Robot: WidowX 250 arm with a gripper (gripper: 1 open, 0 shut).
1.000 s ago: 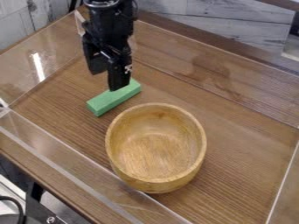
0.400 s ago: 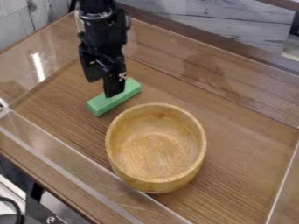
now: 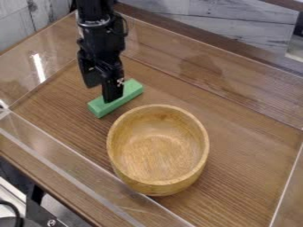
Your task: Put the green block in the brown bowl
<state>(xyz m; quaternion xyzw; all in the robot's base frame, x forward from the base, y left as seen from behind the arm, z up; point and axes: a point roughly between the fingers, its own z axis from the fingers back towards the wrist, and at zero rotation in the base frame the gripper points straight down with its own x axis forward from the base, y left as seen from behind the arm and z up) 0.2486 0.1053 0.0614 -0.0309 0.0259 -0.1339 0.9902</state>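
One wide-open pincer (image 3: pixel 102 92) hangs over a green block (image 3: pixel 116 98), which lies on the wooden worktop (image 3: pixel 243 111) just beside a brown bowl (image 3: pixel 158 150), its inside bare.

The green block (image 3: pixel 104 106) lies (just) behind the brown bowl (image 3: pixel 158 149), toward the left, on the table (image 3: pixel 236 111).
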